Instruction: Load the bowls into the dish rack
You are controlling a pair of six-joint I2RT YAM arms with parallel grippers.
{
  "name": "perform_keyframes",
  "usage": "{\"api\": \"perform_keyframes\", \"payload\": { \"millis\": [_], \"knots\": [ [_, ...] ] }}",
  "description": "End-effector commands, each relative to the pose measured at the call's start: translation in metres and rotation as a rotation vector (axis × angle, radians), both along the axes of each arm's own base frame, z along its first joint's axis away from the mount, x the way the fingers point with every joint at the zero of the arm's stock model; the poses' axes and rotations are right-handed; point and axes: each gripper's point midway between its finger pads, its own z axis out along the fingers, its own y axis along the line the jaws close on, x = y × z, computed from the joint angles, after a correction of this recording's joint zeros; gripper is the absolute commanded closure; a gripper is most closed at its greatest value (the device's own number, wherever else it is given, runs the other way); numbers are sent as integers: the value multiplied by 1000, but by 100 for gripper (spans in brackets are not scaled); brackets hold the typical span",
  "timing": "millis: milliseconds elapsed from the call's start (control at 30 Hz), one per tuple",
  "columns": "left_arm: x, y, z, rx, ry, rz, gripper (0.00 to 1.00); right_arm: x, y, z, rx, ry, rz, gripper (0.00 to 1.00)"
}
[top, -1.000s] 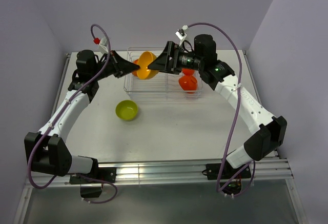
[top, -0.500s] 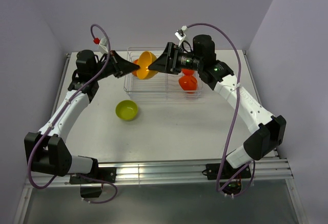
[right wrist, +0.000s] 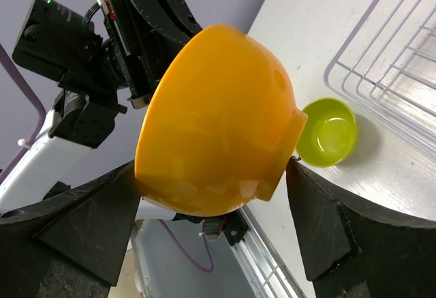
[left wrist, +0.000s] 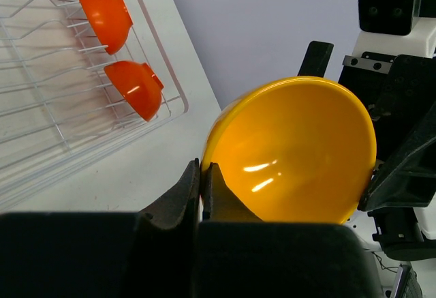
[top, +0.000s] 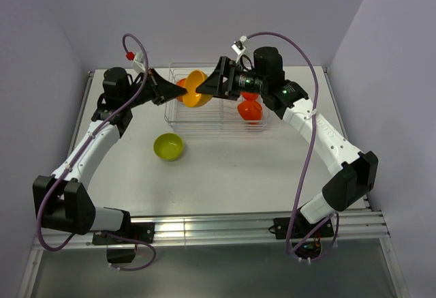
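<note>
A yellow-orange bowl (top: 195, 88) hangs in the air over the left end of the clear dish rack (top: 218, 130). My left gripper (top: 178, 92) is shut on its rim (left wrist: 201, 175). My right gripper (top: 204, 88) is open, with its fingers (right wrist: 95, 223) on either side of the bowl (right wrist: 218, 121), one at the rim and one at the foot. Two red-orange bowls (top: 250, 110) stand on edge in the right part of the rack (left wrist: 105, 13). A yellow-green bowl (top: 168, 146) sits upright on the table in front of the rack, and it also shows in the right wrist view (right wrist: 330, 133).
The rack (left wrist: 41, 107) stands at the back of the white table (top: 238, 168), close to the rear wall. Purple cables loop above both arms. The table's near edge has a metal rail (top: 218, 224).
The right arm has edged a little to the left, closer round the bowl. The left arm and the bowl have barely moved.
</note>
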Motion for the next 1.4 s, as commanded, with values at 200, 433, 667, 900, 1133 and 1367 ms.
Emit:
{"api": "perform_keyframes", "payload": {
  "millis": [200, 433, 667, 900, 1133, 1367],
  "knots": [
    [-8, -2, 29, -8, -113, -12, 100, 3, 1, 18, 15, -55, -20, 26],
    [-3, 0, 23, 14, -104, 12, 100, 1, 0, 18, 14, -62, -14, 73],
    [-1, 1, 21, 30, -97, 21, 64, 4, -3, 17, 0, -71, -22, 100],
    [2, 4, 14, 54, -80, 39, 39, 15, -14, 19, -18, -86, -75, 100],
    [4, 13, 6, 93, -52, 59, 26, 30, -26, 14, -64, -108, -126, 100],
    [16, 47, -1, 128, 3, 113, 5, 56, -38, -4, -206, -180, -196, 100]
  ]
}}
